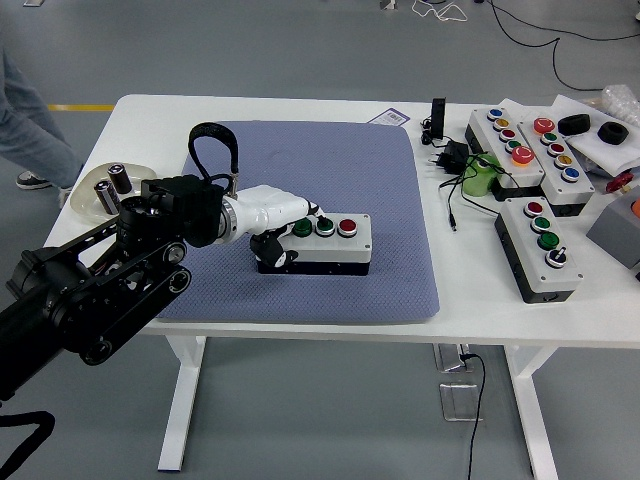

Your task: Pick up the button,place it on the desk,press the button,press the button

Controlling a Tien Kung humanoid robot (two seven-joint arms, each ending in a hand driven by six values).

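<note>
Lying on the textured blue-grey mat (300, 200) that covers much of the white worktop (300, 330), one rectangular button box (318, 243) carries three round buttons in a row, two green and one red. The robot's white left hand (275, 215) reaches over the box's left end, its fingers (318, 211) extended onto the green buttons and grasping nothing, while the thumb side sits against the box's front left corner. Three more button boxes (540, 245) crowd the right edge among black cables, and a pale shallow dish (85, 195) at the far left holds two small cylinders.
</note>
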